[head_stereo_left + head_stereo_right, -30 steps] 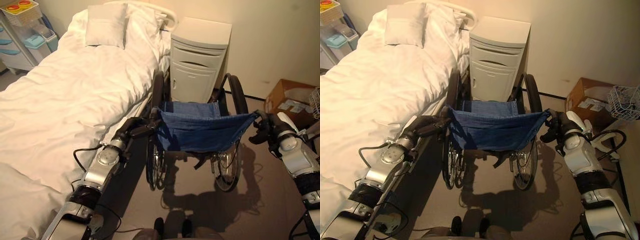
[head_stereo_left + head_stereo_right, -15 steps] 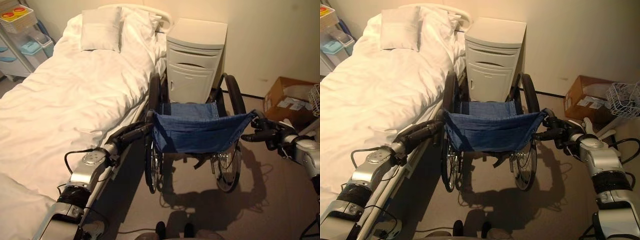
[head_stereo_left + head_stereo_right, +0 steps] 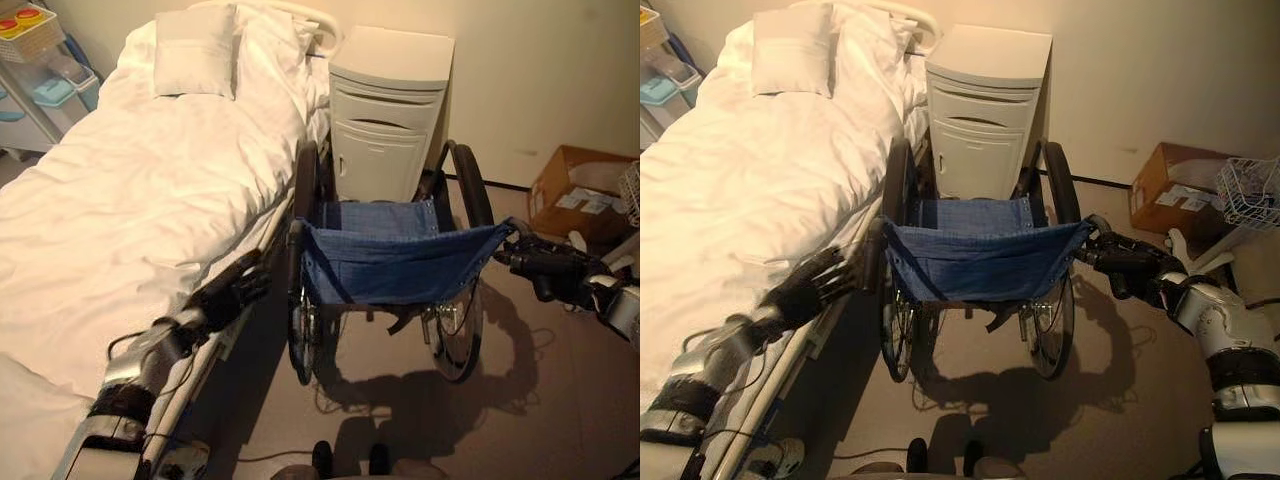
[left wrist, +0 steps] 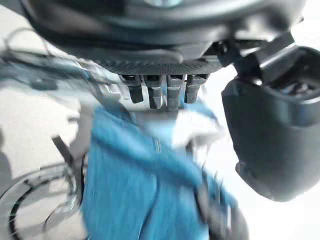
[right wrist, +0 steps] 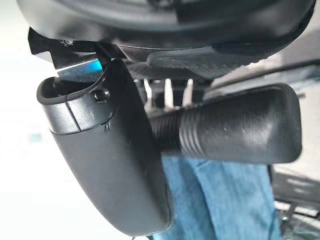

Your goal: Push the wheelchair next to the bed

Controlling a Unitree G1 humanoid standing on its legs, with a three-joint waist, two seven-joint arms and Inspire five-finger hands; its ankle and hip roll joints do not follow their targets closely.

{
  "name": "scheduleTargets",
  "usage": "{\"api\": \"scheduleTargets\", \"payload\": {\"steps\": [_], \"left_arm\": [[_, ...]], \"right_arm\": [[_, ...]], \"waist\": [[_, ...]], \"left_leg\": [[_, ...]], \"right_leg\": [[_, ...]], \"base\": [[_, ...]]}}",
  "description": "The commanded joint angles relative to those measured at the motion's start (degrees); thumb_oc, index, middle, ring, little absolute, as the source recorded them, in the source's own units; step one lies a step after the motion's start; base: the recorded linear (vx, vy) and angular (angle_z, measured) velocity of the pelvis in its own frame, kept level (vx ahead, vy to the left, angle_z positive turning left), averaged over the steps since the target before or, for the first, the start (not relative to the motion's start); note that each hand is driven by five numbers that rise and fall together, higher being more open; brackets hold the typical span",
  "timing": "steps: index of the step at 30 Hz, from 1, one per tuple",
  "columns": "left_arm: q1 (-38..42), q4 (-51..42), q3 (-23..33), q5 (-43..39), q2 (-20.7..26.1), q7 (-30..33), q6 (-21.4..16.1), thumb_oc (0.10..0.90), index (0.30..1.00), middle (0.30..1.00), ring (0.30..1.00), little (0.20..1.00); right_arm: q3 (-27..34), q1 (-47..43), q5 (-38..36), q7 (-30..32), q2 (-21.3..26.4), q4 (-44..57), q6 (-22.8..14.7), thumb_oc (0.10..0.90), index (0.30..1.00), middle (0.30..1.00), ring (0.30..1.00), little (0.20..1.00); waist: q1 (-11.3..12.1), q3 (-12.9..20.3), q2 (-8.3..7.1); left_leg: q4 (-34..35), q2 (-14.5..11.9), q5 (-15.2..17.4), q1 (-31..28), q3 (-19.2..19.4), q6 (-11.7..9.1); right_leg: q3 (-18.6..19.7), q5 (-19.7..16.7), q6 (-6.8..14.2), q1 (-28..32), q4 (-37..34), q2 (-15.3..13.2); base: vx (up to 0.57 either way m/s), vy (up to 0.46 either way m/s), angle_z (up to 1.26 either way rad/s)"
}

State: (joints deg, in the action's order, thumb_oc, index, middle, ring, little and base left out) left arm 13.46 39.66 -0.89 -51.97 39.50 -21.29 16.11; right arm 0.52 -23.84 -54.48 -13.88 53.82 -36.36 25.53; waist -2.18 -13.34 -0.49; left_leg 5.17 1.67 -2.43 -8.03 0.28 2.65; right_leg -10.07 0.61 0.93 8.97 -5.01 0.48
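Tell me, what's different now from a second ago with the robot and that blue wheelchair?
The left hand has let go of the blue fabric-backed wheelchair's left push handle and drawn back along the white-sheeted bed, its fingers now straight. The right hand is still at the black ribbed right handle. The wheelchair stays beside the bed, in front of the cream bedside cabinet.

Blue-seated wheelchair (image 3: 385, 260) beside white bed (image 3: 130, 200)

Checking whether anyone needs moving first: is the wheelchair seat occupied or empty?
Empty. The wheelchair shows only its blue fabric sling, with nobody and nothing on it; it stands upright beside the bed.
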Motion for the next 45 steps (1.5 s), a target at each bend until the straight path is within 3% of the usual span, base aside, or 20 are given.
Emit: {"api": "scheduleTargets", "payload": {"steps": [1,7,13,16,21,25,27,29,32,40,45], "left_arm": [[-0.84,0.93,4.36,-9.37,4.44,-2.6,-2.92,0.8,0.9,0.9,0.9,0.9],[-3.02,3.35,8.4,-19.28,2.65,-6.11,-2.2,0.8,0.9,0.9,0.9,0.9],[-4.06,4.09,12.56,-26.54,0.71,-7.67,-1.15,0.8,0.9,0.9,0.9,0.9],[-4.81,5.0,13.64,-25.03,-0.16,-7.9,-1.27,0.8,0.9,0.9,0.9,0.9],[-6.89,8.27,15.22,-22.71,-1.36,-10.26,-0.14,0.8,0.9,0.9,0.9,0.9],[-7.26,9.2,14.81,-17.44,-3.41,-10.48,-2.8,0.8,0.9,0.9,0.9,0.9],[-7.67,9.51,13.73,-12.38,-4.62,-10.45,-6.36,0.8,0.9,0.9,0.9,0.9],[-8.47,10.54,12.11,-6.31,-6.59,-8.65,-11.49,0.8,0.9,0.9,0.9,0.9],[-8.96,11.59,10.9,-1.67,-8.28,-7.55,-14.66,0.8,0.9,0.9,0.9,0.9],[-11.3,12.64,2.81,18.88,-17.62,-0.01,-31.96,0.8,0.9,0.9,0.9,0.9],[-12.12,13.07,-1.81,29.34,-20.38,7.25,-38.65,0.8,0.9,0.9,0.9,0.9]], "right_arm": [[6.39,-0.62,-9.36,-0.99,9.1,-2.38,-6.59,0.8,0.9,0.9,0.9,0.9],[12.68,2.7,-17.22,-3.78,9.92,-5.92,-3.85,0.8,0.9,0.9,0.9,0.9],[17.72,7.65,-16.24,-5.99,9.28,-8.96,-1.17,0.8,0.9,0.9,0.9,0.9],[19.49,9.66,-16.11,-7.97,8.38,-10.27,0.25,0.8,0.9,0.9,0.9,0.9],[23.08,13.01,-27.66,-9.5,4.82,-9.7,3.19,0.8,0.9,0.9,0.9,0.9],[23.98,14.22,-21.18,-9.1,1.4,-11.82,2.94,0.8,0.9,0.9,0.9,0.9],[23.56,15.39,-16.87,-10.29,-0.66,-13.32,1.8,0.8,0.9,0.9,0.9,0.9],[22.98,16.93,-10.8,-13.07,-4.03,-16.92,-1.1,0.8,0.9,0.9,0.9,0.9],[21.82,17.51,-7.18,-15.28,-7.61,-19.46,-4.46,0.8,0.9,0.9,0.9,0.9],[11.46,20.74,-0.71,-11.15,-29.41,-17.72,-24.61,0.8,0.9,0.9,0.9,0.9],[4.86,22.09,4.03,-8.84,-36.17,-17.89,-34.58,0.8,0.9,0.9,0.9,0.9]], "waist": [[1.78,4.14,-1.3],[1.23,4.46,-1.63],[0.68,4.74,-2.02],[0.55,4.76,-2.05],[0.27,4.95,-2.17],[0.02,4.67,-2.02],[-0.17,4.43,-2.0],[0.02,4.16,-1.82],[0.37,4.15,-1.73],[1.17,3.73,-0.47],[1.28,3.35,0.22]], "left_leg": [[-1.79,-1.51,3.25,-0.02,3.09,-3.42],[-1.33,-1.62,3.59,-0.38,3.6,-3.5],[-0.99,-1.75,3.69,-0.5,4.19,-3.64],[-0.99,-1.82,3.69,-0.53,4.45,-3.63],[-0.91,-1.74,4.11,-0.71,4.63,-3.35],[-1.17,-1.68,4.33,-0.66,4.86,-3.28],[-1.55,-1.72,4.42,-0.44,5.1,-3.18],[-2.13,-1.6,4.51,-0.18,4.98,-2.91],[-2.31,-1.5,4.56,-0.13,4.73,-2.7],[-3.06,-1.06,4.69,-0.04,3.6,-1.69],[-3.4,-0.76,4.97,-0.03,3.37,-1.41]], "right_leg": [[2.17,-0.6,5.3,-1.89,4.2,-3.71],[2.24,-0.48,5.48,-1.84,3.86,-3.69],[2.39,-0.55,5.63,-2.21,3.85,-3.65],[2.37,-0.5,5.62,-2.33,4.07,-3.66],[2.47,-0.26,5.56,-2.4,4.19,-3.46],[2.75,-0.27,5.68,-2.72,4.58,-3.44],[2.88,-0.27,5.67,-3.08,4.87,-3.43],[2.97,-0.37,5.58,-3.33,5.12,-3.35],[2.88,-0.37,5.51,-3.31,5.17,-3.36],[3.01,0.24,4.5,-3.23,6.11,-2.99],[3.09,0.46,4.11,-3.23,6.4,-2.92]], "base": [[0.0,-0.005,0.07],[0.0,-0.004,0.02],[0.0,-0.014,-0.04],[0.0,-0.004,-0.03],[0.0,-0.015,-0.1],[-0.01,-0.002,0.0],[-0.04,-0.002,-0.01],[-0.02,-0.001,-0.01],[0.0,0.0,0.0],[0.0,0.0,0.0],[-0.01,0.009,0.03]]}}
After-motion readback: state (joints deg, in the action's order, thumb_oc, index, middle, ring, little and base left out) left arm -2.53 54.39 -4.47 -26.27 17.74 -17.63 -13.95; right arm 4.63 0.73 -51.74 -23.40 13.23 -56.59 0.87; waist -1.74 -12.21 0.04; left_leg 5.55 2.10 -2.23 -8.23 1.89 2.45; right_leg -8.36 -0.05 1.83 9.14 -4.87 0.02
